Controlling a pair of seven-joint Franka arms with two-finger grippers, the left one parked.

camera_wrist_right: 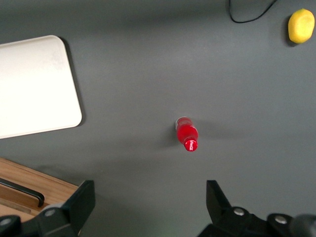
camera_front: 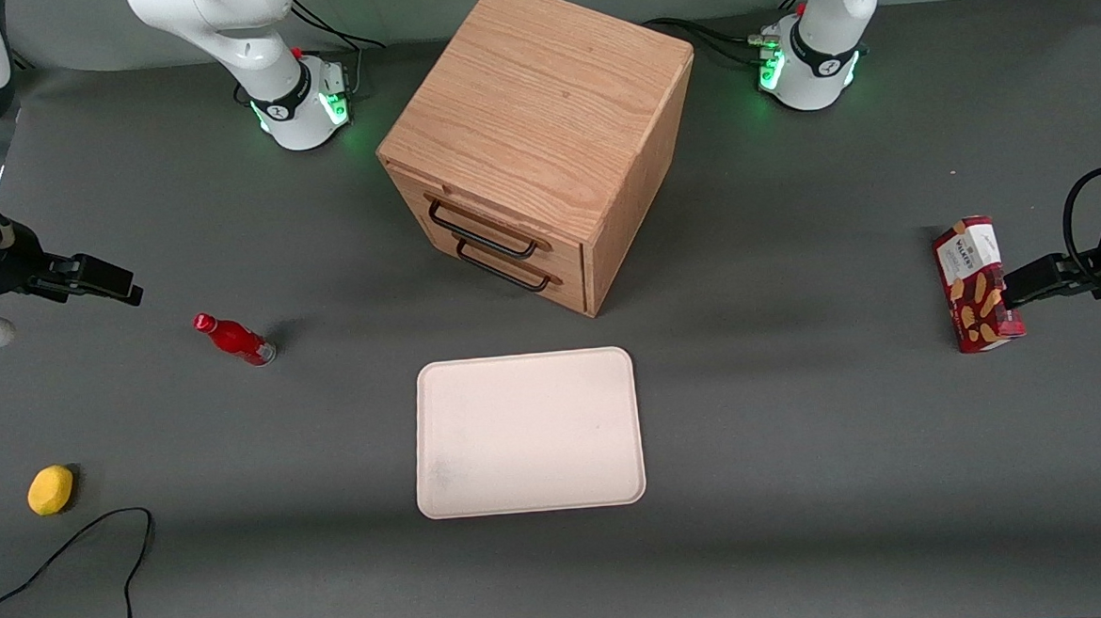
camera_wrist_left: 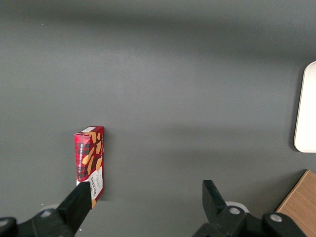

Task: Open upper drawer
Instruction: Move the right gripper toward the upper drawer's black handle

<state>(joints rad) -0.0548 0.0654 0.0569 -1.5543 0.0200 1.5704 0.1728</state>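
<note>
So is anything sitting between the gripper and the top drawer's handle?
Nothing visible. The right gripper, fingers open, hovers toward the working arm's end; the small red bottle stands nearer the front camera than the line to the oak upper drawer's black wire handle.

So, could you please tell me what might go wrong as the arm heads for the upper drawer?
The open pincer is off toward the working arm's end of the table, with the upright red bottle nearby, so a low sweep could topple it. The upper drawer's handle sits just above the lower handle, so it may hook the wrong one.
</note>
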